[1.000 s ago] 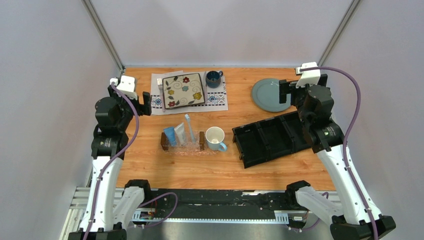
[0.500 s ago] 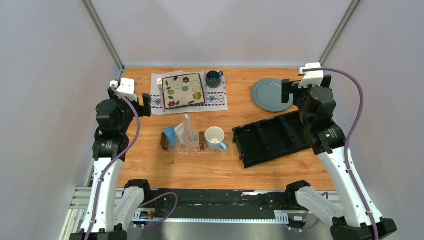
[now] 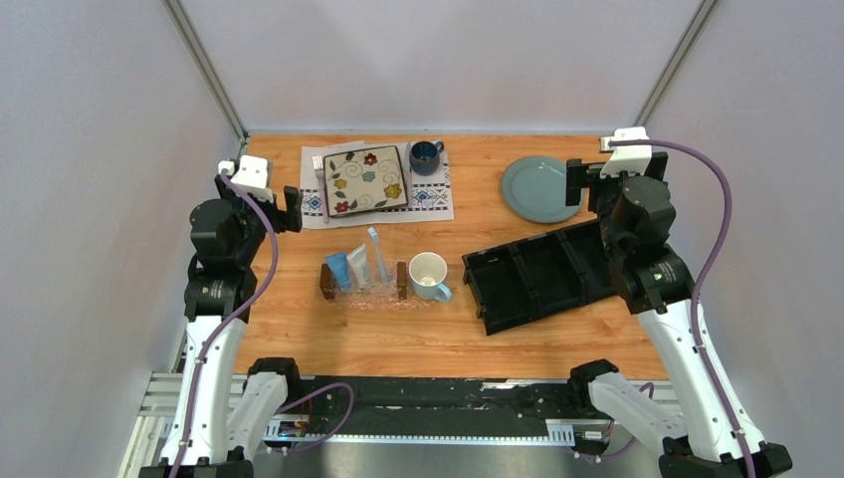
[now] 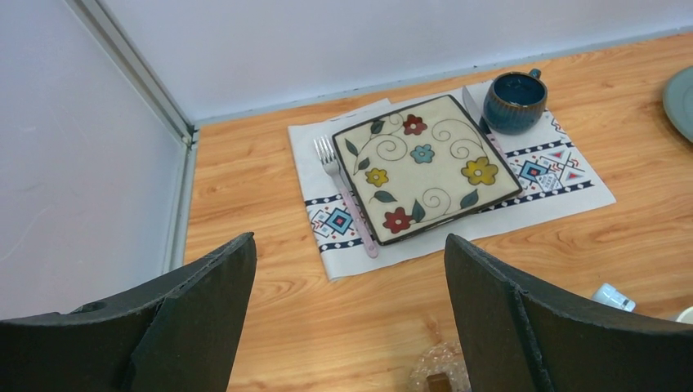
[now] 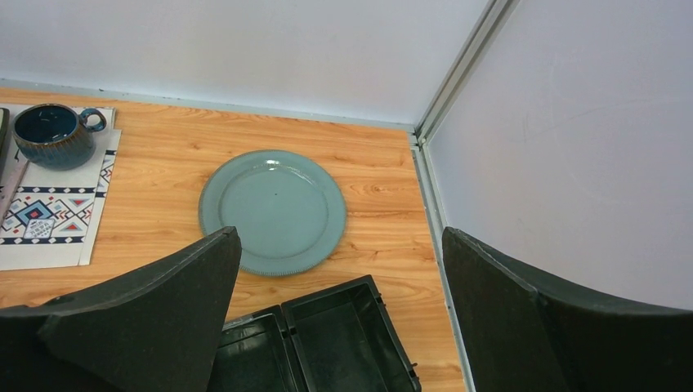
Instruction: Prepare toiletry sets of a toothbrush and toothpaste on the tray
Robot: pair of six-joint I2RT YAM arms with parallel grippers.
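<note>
Since the toothbrush [image 3: 377, 253] and tubes [image 3: 338, 271] stand in the clear holder while left claw [image 4: 350, 242] and right claw [image 5: 339, 237] hang apart, empty, the set is not yet begun, so the toothbrush or a tube needs grasping next.

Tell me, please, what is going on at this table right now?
Nothing is being handled at this moment. The left claw and the right claw are both open and empty, raised at either side of the table. The clear holder has the toothbrush, a blue tube and a whitish tube, with a white mug just to its right.
</note>
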